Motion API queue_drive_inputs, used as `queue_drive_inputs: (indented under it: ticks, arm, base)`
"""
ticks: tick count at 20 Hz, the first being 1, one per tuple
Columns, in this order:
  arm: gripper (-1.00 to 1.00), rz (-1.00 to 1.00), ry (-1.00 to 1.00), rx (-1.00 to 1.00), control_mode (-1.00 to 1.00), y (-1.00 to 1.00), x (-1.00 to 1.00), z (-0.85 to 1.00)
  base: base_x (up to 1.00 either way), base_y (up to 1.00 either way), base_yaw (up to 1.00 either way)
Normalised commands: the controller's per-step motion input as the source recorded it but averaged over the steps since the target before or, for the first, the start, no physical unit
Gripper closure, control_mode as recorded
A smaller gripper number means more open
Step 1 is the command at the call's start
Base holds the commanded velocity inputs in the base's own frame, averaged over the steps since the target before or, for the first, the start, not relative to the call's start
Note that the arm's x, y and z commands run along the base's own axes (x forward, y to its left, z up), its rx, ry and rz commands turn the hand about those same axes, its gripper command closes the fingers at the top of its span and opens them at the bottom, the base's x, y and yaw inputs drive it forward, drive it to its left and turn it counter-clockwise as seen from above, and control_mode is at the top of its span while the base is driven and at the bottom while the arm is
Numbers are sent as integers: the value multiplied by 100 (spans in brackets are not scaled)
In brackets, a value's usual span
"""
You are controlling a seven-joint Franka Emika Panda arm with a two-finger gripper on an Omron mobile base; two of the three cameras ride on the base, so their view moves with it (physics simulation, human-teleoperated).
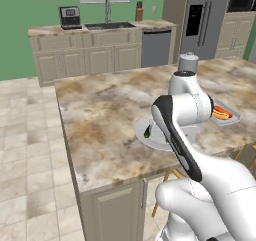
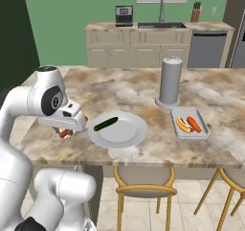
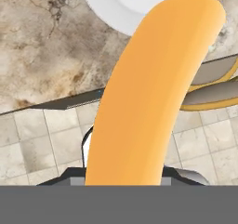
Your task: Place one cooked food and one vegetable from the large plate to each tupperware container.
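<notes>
Closest to the camera on the hand, a hot dog (image 3: 148, 97) rises from between the fingertips, its tan bun covering the middle of that view, so the gripper (image 2: 64, 132) is pinching it; in the right base view the same reddish sausage and bun peek out under the white hand, low over the near left part of the marble counter (image 2: 124, 88), just beside the rim of the large plate (image 2: 125, 135). On that round pale plate lies a dark green cucumber (image 2: 105, 124), tilted, toward its left half. Further right, well apart from the plate, a grey rectangular tray (image 2: 190, 134) holds a second hot dog (image 2: 182, 125) and an orange-red sausage (image 2: 194, 123) lying side by side. Just behind the tray stands an upright grey cylinder (image 2: 170, 81) on a round base. At the far wall a coffee machine (image 2: 124, 15) sits on the back counter beside the sink (image 2: 161, 25)
</notes>
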Motion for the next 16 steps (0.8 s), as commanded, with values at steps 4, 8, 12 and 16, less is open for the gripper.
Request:
queue_drive_inputs:
  ticks: [4, 8, 12, 16]
  arm:
    - [100, 2, 8, 0, -100, -38, -26, 3]
    - [100, 1, 2, -1, -100, -11, 0, -4]
    - [100, 0, 0, 0, -100, 0, 0, 0]
    - [100, 0, 0, 0, 100, 0, -3, 0]
  base:
    - [0, 0, 0]
    - [0, 0, 0]
    - [0, 0, 0]
    - [0, -4, 0]
